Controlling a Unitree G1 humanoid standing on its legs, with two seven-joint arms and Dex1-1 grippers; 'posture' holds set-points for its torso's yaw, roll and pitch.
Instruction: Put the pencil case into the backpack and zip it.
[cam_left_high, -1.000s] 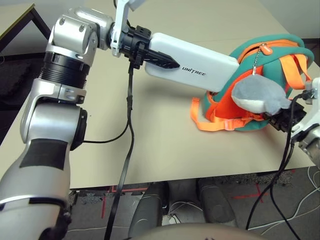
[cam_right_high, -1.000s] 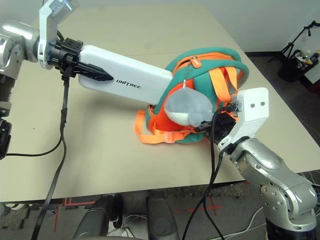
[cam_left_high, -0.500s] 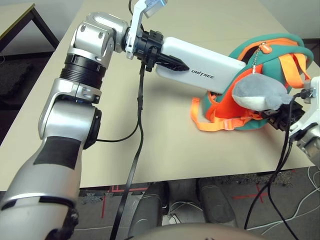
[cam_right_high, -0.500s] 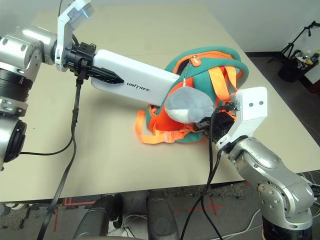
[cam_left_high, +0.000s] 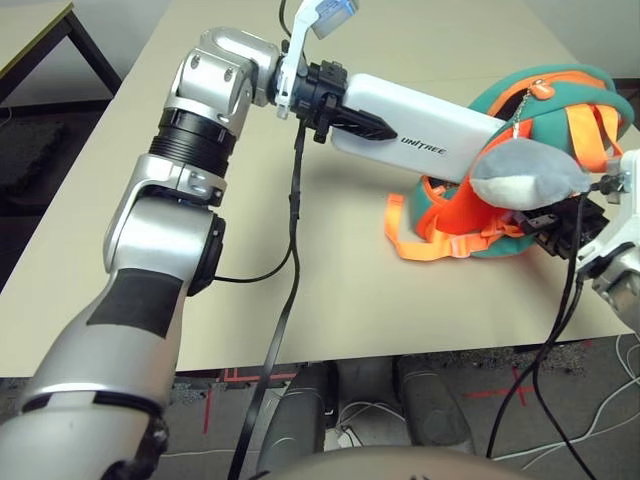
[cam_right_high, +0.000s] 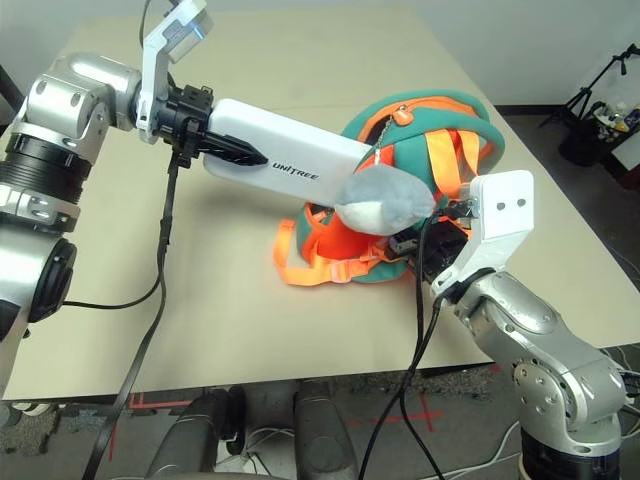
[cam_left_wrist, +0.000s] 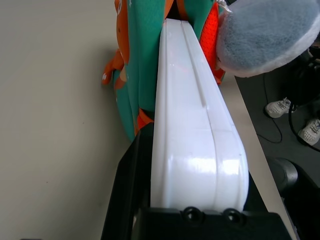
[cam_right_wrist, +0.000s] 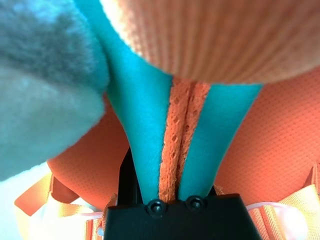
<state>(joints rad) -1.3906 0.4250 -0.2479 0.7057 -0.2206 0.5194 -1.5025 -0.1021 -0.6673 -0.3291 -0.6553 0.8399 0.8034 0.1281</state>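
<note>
Advanced: left gripper (cam_left_high: 345, 112), clamped on flat white pencil case (cam_left_high: 420, 125), nearer teal-and-orange backpack (cam_right_high: 440, 130); right gripper (cam_right_wrist: 172, 197) pinches its fabric. Keep case aligned with opening.

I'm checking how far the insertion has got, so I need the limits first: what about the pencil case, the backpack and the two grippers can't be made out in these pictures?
- Pencil case: its far end, hidden by the grey plush charm and backpack; depth inside unclear.
- Backpack opening and zip state: covered by case and charm in the head views.
- Right gripper: fingertips buried in backpack fabric in the right wrist view.
- Left gripper: far finger hidden behind the case.
</note>
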